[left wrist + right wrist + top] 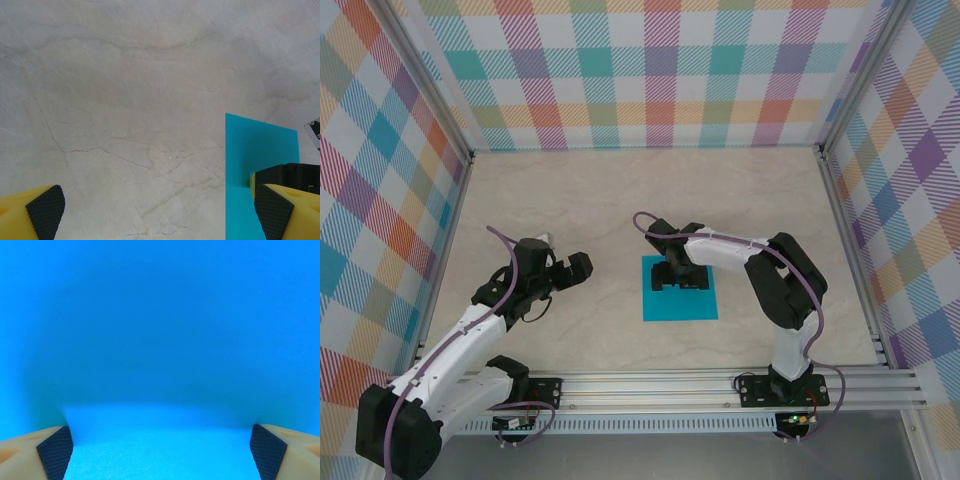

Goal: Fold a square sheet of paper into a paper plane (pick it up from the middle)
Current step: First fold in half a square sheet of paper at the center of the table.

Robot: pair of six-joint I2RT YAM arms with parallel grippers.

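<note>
The thin teal-blue square sheet of paper (680,305) lies flat near the middle of the pale marbled tabletop (620,200). The right gripper (678,278) hangs over the sheet's 12 o'clock half with its jaws spread wide and nothing pinched. Whether its 2 black pads (55,452) touch the paper, I can't tell. To lift well, I'd say it should press lightly and close slowly, bunching a ridge nearer the centre. The left gripper (576,268), fully open and empty, waits at 9 o'clock over bare table, apart from the sheet's edge. There is free room all round.
</note>
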